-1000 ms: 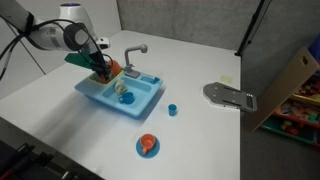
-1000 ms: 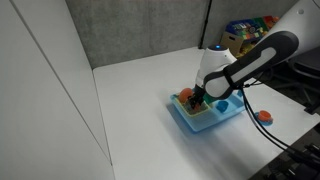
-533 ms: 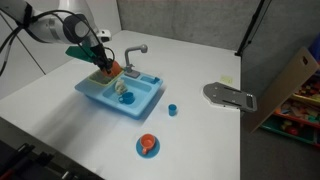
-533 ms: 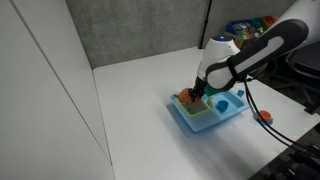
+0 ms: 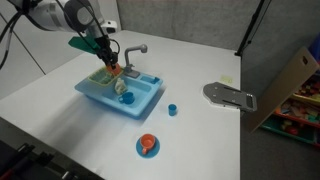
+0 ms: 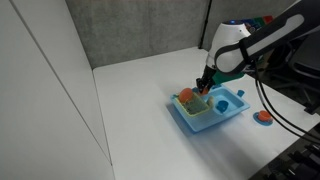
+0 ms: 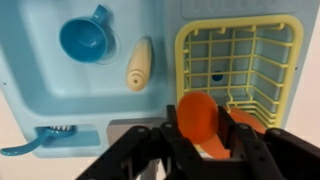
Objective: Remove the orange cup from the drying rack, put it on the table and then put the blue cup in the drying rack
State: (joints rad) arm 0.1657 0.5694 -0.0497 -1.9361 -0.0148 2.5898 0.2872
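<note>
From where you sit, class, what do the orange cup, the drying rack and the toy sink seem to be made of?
Orange cup: probably plastic, smooth, slightly glossy; even colour, soft highlight. Drying rack: apparently moulded plastic; thick rounded yellow bars. Toy sink: likely plastic, light blue, satin; rounded moulded edges.

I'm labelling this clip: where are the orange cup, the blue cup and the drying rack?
orange cup [image 7: 200, 118], wrist view, on its body.
blue cup [image 5: 172, 109], in an exterior view, on its side.
drying rack [image 7: 240, 25], wrist view, on its yellow rim.
</note>
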